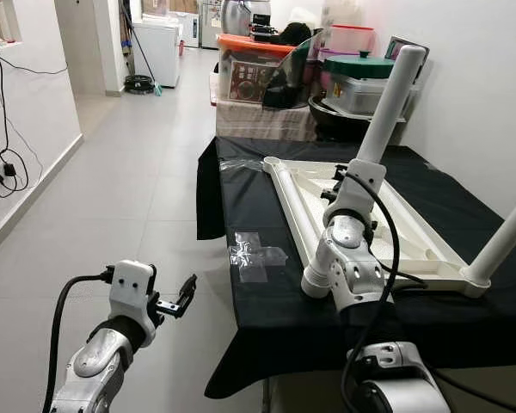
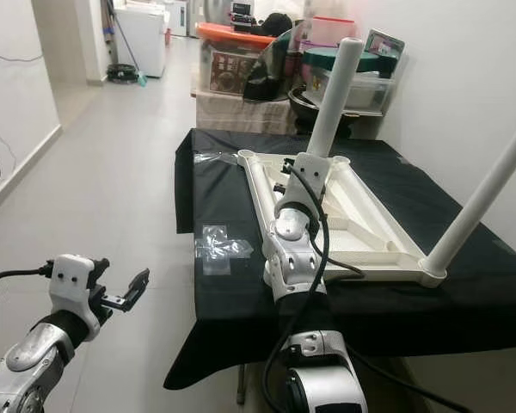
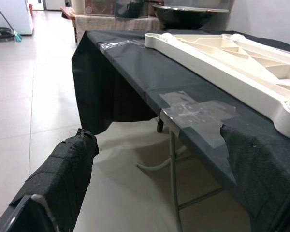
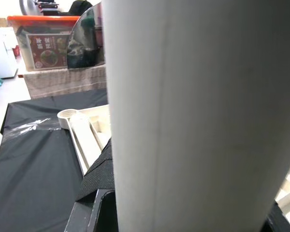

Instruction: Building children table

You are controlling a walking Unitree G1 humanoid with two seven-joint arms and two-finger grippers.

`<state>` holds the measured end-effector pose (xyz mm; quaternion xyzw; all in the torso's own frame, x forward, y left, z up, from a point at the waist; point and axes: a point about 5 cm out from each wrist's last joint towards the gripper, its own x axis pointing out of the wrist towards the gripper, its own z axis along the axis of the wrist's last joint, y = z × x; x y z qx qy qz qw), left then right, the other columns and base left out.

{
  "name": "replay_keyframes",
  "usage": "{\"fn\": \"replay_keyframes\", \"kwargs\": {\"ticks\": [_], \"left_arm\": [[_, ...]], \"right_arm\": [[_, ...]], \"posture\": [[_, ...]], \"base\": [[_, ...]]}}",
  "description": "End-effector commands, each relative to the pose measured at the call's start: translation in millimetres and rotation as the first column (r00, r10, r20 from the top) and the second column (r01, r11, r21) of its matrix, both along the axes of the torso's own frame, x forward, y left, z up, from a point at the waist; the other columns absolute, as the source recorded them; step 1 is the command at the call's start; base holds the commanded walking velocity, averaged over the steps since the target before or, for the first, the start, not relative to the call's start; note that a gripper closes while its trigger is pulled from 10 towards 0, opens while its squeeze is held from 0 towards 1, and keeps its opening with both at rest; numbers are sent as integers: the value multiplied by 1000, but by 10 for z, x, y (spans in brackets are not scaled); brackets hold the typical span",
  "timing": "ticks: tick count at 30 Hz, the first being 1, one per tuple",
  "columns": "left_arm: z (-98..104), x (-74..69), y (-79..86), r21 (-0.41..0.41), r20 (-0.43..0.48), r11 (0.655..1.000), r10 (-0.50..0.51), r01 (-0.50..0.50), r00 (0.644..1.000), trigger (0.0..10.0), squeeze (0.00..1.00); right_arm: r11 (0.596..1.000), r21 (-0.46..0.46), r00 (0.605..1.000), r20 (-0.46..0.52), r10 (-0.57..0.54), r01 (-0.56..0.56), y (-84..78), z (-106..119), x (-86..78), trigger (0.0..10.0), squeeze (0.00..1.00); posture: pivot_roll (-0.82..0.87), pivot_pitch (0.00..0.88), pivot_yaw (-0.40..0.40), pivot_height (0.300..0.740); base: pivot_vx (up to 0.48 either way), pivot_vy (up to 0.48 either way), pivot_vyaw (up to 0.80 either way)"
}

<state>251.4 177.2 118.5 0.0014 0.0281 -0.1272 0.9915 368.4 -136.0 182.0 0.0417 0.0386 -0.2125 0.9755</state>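
A cream children's table top (image 1: 303,205) lies upside down on a black-covered table (image 1: 267,310). One white leg (image 1: 509,234) stands in its near right corner socket. A second white leg (image 1: 389,96) is held up over the top, and my right gripper (image 1: 354,176) is shut on its lower part. In the right wrist view this leg (image 4: 198,116) is pressed close, with a black finger (image 4: 97,180) beside it. My left gripper (image 1: 186,297) hangs open over the floor, left of the table's near edge, holding nothing. Its fingers (image 3: 63,169) stand wide apart.
A patch of clear tape (image 1: 256,254) sticks to the cloth near the left edge. Storage boxes (image 1: 256,70) and a black bowl (image 1: 337,116) crowd behind the table. A white wall runs along the right. Tiled floor (image 1: 129,189) lies on the left, with cables (image 1: 7,168) at the left wall.
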Motion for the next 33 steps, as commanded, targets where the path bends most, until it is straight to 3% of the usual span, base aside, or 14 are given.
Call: {"fn": "replay_keyframes", "kwargs": {"ticks": [1, 2, 3, 9, 33], "left_arm": [[-35, 12, -45, -1, -10, 1000, -12, 12, 1000, 10000, 0], [-35, 12, -45, -1, -10, 1000, -12, 12, 1000, 10000, 0], [-35, 15, -48, 0, -10, 1000, -14, 14, 1000, 10000, 0], [-40, 16, -60, 2, -12, 1000, -21, 21, 1000, 10000, 0], [-53, 16, -59, 5, -14, 1000, -25, 25, 1000, 10000, 0]], "right_arm": [[999, 36, 962, -274, -2, 12, -89, -617, -120, 6941, 0], [999, 36, 962, -274, -2, 12, -89, -617, -120, 6941, 0], [999, 33, 961, -277, 27, -18, -75, -603, -104, 10000, 0], [996, 23, 960, -263, 92, -89, -54, -518, -70, 10000, 0], [993, 55, 968, -222, 117, -107, -91, -286, -68, 10000, 0]], "posture": [[98, 0, -99, 740], [98, 0, -99, 740], [98, 0, -99, 740], [92, 0, -96, 740], [88, 0, -96, 740]], "base": [[0, 0, 0], [0, 0, 0], [0, 0, 0], [0, 0, 0], [0, 0, 0]]}}
